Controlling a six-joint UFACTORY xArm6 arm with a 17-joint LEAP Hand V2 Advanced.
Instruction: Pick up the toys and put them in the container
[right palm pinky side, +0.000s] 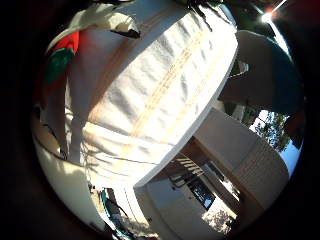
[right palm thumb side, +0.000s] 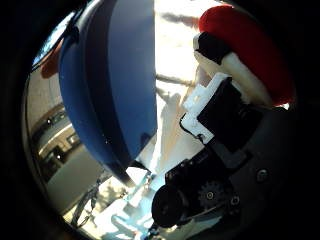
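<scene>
In the right thumb side palm view a red toy (right palm thumb side: 245, 40) with white and black parts lies close against my palm. My hand (right palm thumb side: 225, 130) shows as white and black fingers curled up against the toy's white part, and it holds the toy in the air. Beside it is a big blue rounded container (right palm thumb side: 110, 80), close to the palm. In the right little finger side palm view a table under a white cloth with beige stripes (right palm pinky side: 150, 90) lies some way below the palm. A red and green thing (right palm pinky side: 60, 58) is at my hand; I cannot tell what it is.
The scene is outdoors in strong sun. A pale building with railings (right palm pinky side: 215, 165) stands beyond the table. Pale paving (right palm thumb side: 190, 40) shows behind the container, and a railing and building (right palm thumb side: 55, 150) show past its other side.
</scene>
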